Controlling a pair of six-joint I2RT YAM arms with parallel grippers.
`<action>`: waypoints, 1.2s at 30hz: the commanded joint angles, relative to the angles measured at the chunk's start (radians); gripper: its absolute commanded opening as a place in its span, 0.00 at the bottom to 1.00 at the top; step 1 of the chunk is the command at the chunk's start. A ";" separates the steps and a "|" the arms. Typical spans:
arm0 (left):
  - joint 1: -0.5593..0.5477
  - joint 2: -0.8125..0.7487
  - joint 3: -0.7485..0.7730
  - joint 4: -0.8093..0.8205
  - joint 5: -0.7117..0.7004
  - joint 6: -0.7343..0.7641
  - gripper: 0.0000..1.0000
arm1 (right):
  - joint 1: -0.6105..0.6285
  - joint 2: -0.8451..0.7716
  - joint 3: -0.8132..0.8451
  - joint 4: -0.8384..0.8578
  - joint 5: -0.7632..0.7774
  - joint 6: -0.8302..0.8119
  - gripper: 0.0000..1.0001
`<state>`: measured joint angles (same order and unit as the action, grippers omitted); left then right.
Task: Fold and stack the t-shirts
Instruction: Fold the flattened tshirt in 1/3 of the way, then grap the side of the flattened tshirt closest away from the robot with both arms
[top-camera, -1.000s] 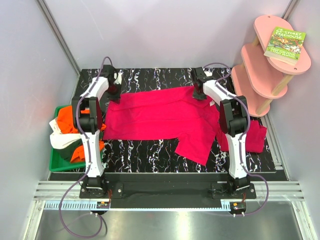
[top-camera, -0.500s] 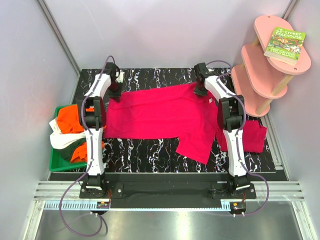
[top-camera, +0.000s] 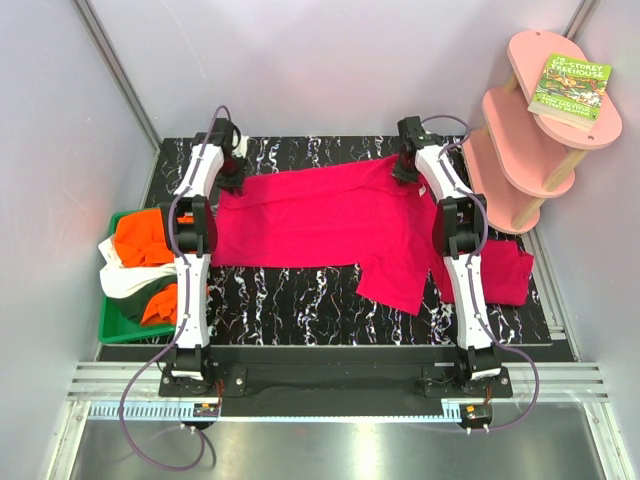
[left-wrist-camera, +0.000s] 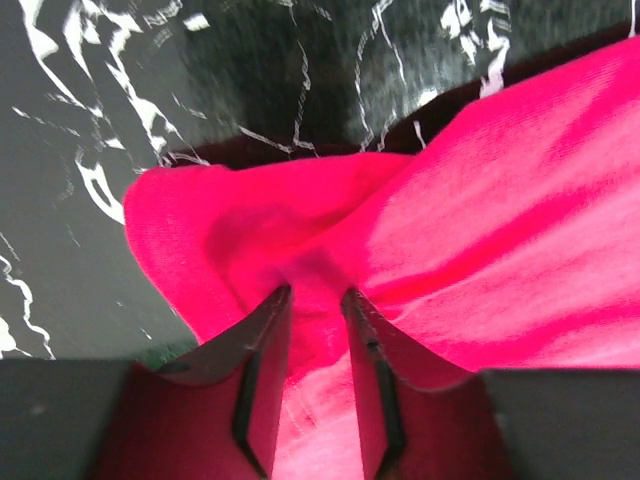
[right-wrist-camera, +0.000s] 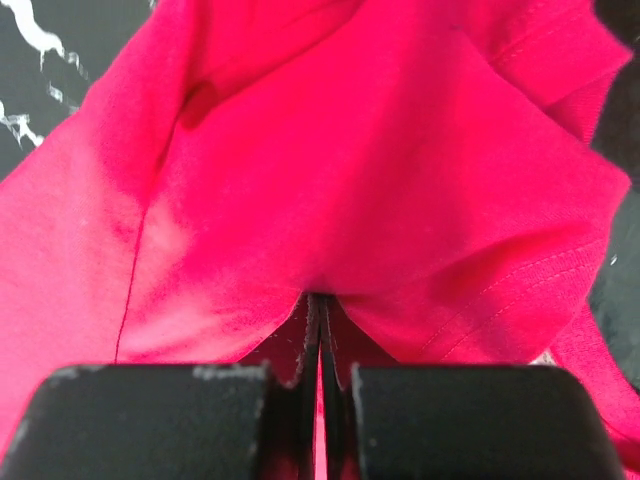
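We see a crimson-pink t-shirt (top-camera: 320, 220) spread flat across the middle of the black marbled table (top-camera: 290, 310). The left claw (left-wrist-camera: 315, 295) sits at the shirt's far left corner, its fingers slightly spread around a bunched fold of cloth (loose, as far as we can tell). The right claw (right-wrist-camera: 320, 297), pressed together, pinches the shirt's far right edge. Orange and white t-shirts (top-camera: 135, 240) are heaped in a green tray (top-camera: 113, 325) at the left. Another crimson t-shirt (top-camera: 512, 272) lies at the table's right side.

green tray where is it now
Top view, far left: the green tray sits at the table's left edge beside the left arm, holding orange and white t-shirts.
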<state>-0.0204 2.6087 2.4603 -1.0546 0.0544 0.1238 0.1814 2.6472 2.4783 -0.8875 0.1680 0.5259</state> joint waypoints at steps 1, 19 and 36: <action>0.020 0.034 0.046 0.021 -0.036 0.008 0.38 | -0.043 0.053 0.056 -0.025 0.002 0.013 0.01; 0.037 -0.838 -0.705 0.341 0.084 -0.052 0.55 | 0.127 -0.556 -0.451 0.168 0.136 -0.075 0.66; 0.043 -1.474 -1.379 0.381 -0.179 -0.174 0.42 | 0.323 -1.415 -1.673 0.326 0.215 0.341 0.45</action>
<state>0.0185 1.1862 1.0992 -0.7086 -0.0711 0.0463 0.4541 1.3285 0.8852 -0.5713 0.3134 0.7181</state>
